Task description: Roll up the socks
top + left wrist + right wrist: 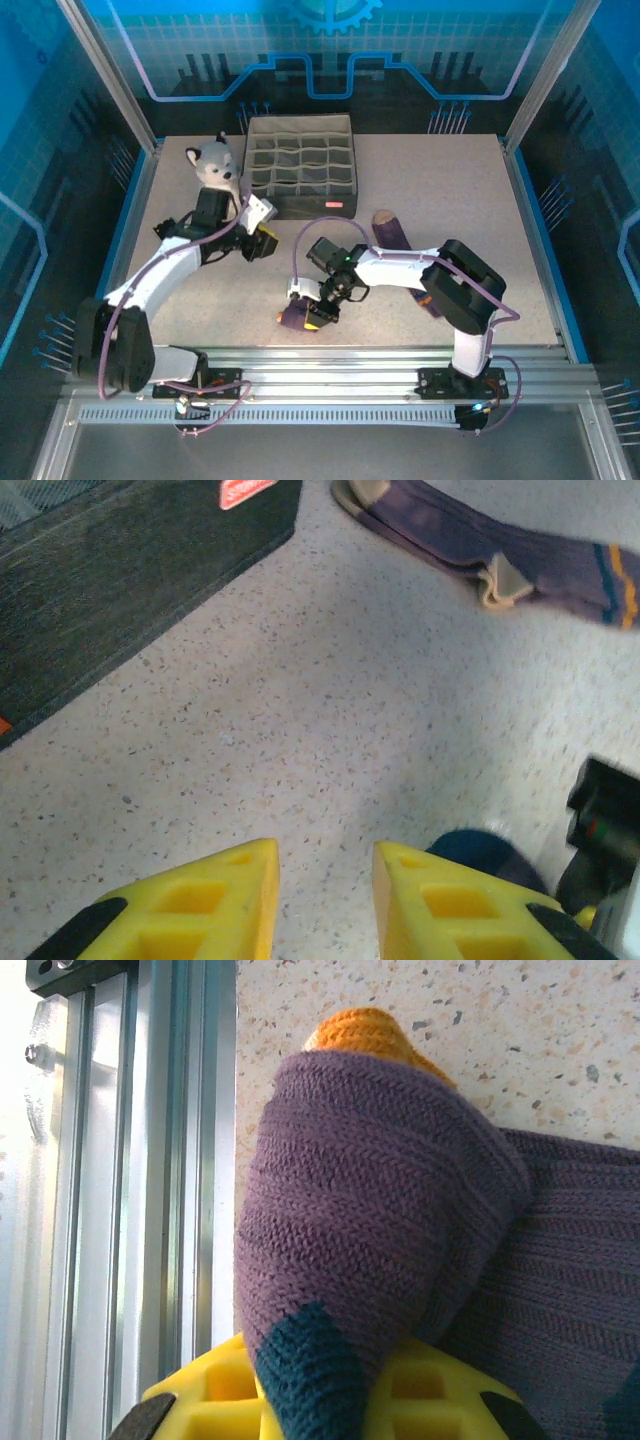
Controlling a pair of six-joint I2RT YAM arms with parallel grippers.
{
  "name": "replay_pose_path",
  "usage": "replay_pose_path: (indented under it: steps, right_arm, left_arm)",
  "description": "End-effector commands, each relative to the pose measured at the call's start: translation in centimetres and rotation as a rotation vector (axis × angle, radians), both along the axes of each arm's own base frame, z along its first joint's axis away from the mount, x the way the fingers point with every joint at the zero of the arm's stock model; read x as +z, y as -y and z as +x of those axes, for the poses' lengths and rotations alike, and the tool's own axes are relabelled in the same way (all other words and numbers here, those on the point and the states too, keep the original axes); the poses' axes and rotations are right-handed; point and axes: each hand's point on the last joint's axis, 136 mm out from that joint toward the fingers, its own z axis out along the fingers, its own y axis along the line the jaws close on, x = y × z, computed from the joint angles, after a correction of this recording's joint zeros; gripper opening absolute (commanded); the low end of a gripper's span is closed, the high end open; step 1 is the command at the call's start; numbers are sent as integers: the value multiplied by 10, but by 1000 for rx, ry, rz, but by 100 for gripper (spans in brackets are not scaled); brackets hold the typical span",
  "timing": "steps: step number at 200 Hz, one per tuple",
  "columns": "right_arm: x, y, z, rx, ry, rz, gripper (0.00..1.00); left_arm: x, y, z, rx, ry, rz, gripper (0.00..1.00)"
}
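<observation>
- The table is speckled and pale. A metal rail runs along its near edge.
- A dark cloth box with many small pockets sits at the back of the table.
- The socks are purple. They lie on the right half of the table, in front of the box, and the right arm reaches over the middle of them.
- I think the rolling has only just begun. One end is turned over on itself and the rest lies flat, so nearly all of the rolling is left to do.
- The socks make one long slanted line. It runs from the back right down to the front left, and it ends just beside the rail.
- A grey and white toy husky sits at the back left, next to the box.
- The right gripper is at the near end of the socks. It is closed and pinches the folded part.
- The left gripper hangs over bare table near the box. Its yellow fingers are a little apart and hold nothing.
- The tan toe is the far end and points toward the back of the table.
- In the right wrist view the fold has a navy patch low down and an orange cuff peeking over the top.
</observation>
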Motion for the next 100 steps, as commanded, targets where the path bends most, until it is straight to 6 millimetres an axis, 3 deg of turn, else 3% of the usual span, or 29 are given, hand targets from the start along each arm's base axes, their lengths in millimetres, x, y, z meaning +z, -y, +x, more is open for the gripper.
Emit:
replay_pose_path:
  steps: [1,14,52,80,100]
  right_arm:
    - [-24,23,-6,-30,-81,-133,0]
    - [-23,23,-4,-36,-94,-129,0]
    - [-24,24,6,-68,-124,-142,0]
    - [-25,24,13,-88,-127,-152,0]
    - [-23,25,21,-115,-141,-145,0]
  left_arm:
    - [-19,1,-32,-188,144,55,30]
    - [-17,5,-49,-284,264,69,30]
    - [0,2,-71,-364,576,168,33]
    - [-21,15,-112,-578,596,278,31]
    - [-39,26,-129,-684,620,390,30]
